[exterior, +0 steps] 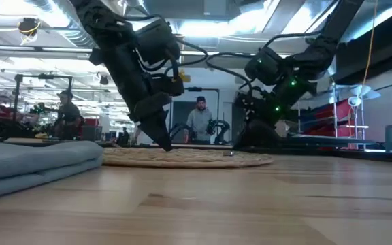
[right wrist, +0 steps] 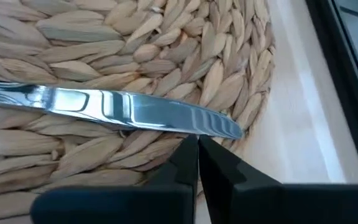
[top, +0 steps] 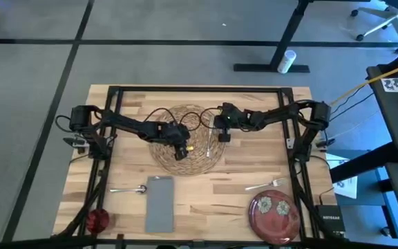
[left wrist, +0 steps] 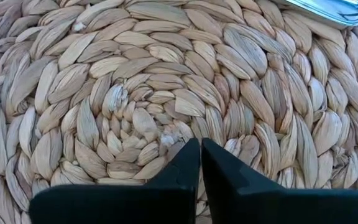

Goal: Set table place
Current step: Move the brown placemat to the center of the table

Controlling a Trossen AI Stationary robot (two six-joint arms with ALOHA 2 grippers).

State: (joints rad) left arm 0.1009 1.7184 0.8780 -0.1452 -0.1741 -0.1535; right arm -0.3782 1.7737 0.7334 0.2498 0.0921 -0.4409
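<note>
Silver knife tip ahead of right hand.

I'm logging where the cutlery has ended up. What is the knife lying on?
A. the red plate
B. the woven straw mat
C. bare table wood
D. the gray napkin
B: the right wrist view shows the knife lying flat on the woven straw mat, just ahead of the right claw.

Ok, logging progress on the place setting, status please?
Left gripper shut, down on the round woven straw mat. Right gripper shut beside the silver knife lying on that mat. Dark red plate, gray napkin not yet placed.
</note>
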